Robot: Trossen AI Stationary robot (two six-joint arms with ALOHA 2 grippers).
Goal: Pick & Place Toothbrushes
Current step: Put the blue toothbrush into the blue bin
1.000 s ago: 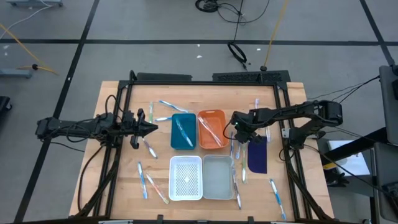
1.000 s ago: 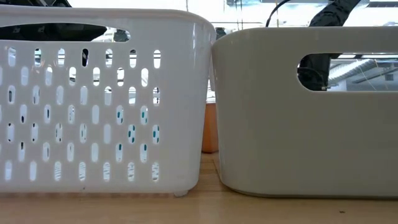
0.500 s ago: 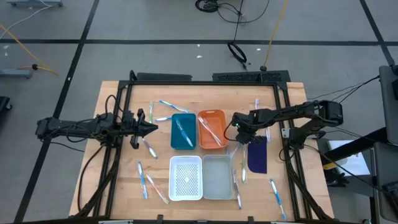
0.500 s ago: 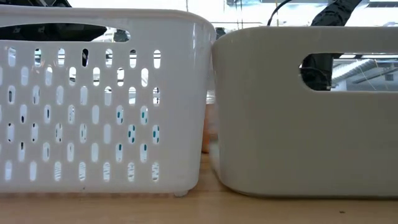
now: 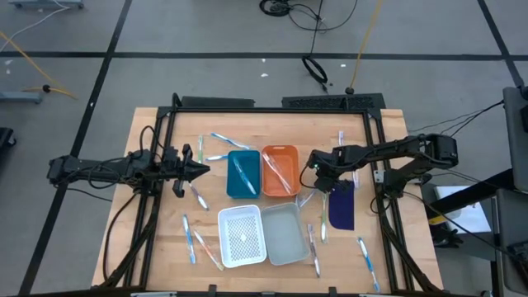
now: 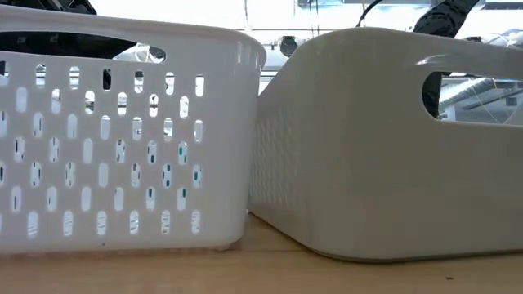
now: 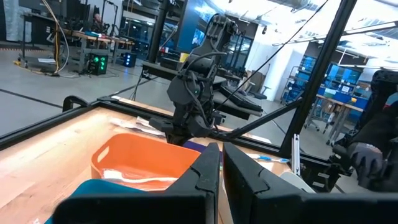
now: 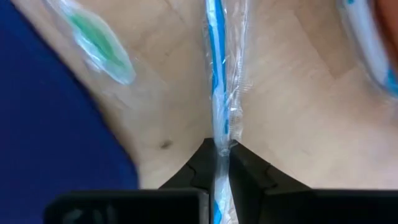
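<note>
Both arms are dark, nearly black, built of slim tubular links with bulkier rounded joint housings. The left arm (image 5: 107, 169) ends in a narrow pointed gripper (image 5: 198, 169) with thin black cables looping over its wrist at about 12 o'clock. The right arm (image 5: 388, 150) carries a blocky black housing (image 5: 441, 148) at its 3 o'clock end, with dark cables trailing from it. The right gripper (image 8: 219, 152) has two matte black fingers (image 8: 245, 168) tapering to wedge-shaped tips. The left gripper's fingers (image 7: 199, 177) are black wedges tapering to narrow pointed tips.
</note>
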